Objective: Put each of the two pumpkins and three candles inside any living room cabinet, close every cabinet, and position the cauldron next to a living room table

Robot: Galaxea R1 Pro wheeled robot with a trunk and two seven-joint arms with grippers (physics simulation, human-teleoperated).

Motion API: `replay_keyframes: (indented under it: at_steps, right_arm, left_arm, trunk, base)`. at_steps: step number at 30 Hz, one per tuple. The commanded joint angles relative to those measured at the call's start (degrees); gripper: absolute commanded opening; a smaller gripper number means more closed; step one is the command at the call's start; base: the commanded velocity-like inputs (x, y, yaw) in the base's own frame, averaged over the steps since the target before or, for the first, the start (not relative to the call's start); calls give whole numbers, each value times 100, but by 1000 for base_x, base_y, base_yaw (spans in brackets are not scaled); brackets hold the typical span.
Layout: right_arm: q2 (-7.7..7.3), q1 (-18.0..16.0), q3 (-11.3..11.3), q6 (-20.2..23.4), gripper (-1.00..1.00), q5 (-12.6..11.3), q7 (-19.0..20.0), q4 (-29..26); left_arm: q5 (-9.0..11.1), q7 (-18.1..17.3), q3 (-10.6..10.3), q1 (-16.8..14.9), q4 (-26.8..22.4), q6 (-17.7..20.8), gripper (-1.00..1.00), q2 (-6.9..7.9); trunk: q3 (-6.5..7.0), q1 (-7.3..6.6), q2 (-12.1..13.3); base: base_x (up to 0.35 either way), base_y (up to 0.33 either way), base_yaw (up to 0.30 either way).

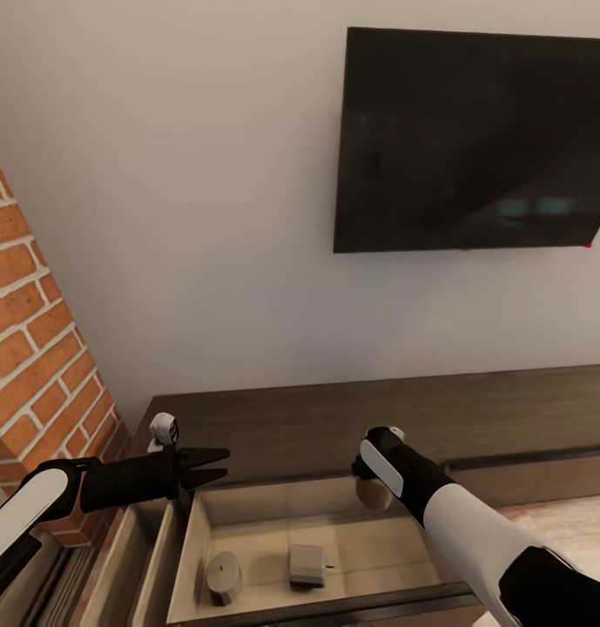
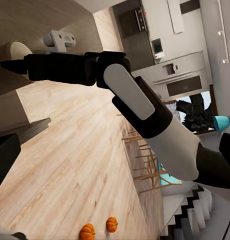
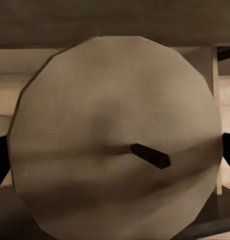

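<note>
- Two candles (image 1: 223, 576) (image 1: 306, 564) lie in the open cabinet (image 1: 317, 531) drawer, at about 6 o'clock; no writing is readable.
- Right gripper (image 1: 374, 489) clamps a third candle (image 3: 115, 140), wick facing its camera.
- Left gripper (image 1: 214, 466) is wide open, empty.
- Pumpkins (image 2: 87, 231) (image 2: 112, 224) sit on the floor.

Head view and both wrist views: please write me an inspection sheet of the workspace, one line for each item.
Surface: dark brown cabinet along the wall, one drawer pulled open, pale wood inside.
Job's things: two candles lie in the drawer; third candle is held over it; two pumpkins sit on the wood floor.
Clutter: nothing seen.
Grippers: right gripper shut on the third candle; left gripper open, empty, at the drawer's left corner.
Cables: nothing seen.
Surroundings: television on the wall, brick column at left, kitchen and stairs in the left wrist view.
</note>
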Motion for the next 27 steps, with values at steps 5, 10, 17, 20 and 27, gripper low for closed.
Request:
replay_keyframes:
  at_steps: [5, 10, 17, 20, 27]
  right_arm:
    - [0, -7, 32, -8, -100, -58, -53, 150]
    - [0, -7, 38, -166, -100, -50, -51, 383]
    - [0, -7, 154, -248, -100, -47, -52, 495]
    - [3, -7, 208, -297, -100, -49, -53, 503]
    - [8, -7, 240, -341, -100, -46, -48, 501]
  left_arm:
    - [-38, -54, -8, -6, 0, 2, 100, 4]
    - [-38, -65, -43, -8, -16, 2, 100, 3]
    - [-1, -174, -62, -5, -19, 10, 100, 4]
    - [10, -324, -78, -5, -18, 10, 100, 6]
    - [15, -408, -87, -5, -17, 10, 100, 5]
  trunk:
    - [-95, 110, -205]
    - [-185, 220, -405]
    - [-311, 373, -686]
    - [-365, 439, -806]
    - [-490, 593, -1087]
  base:
    - [0, 0, 0]
    - [0, 0, 0]
    - [0, 0, 0]
    - [0, 0, 0]
    - [0, 0, 0]
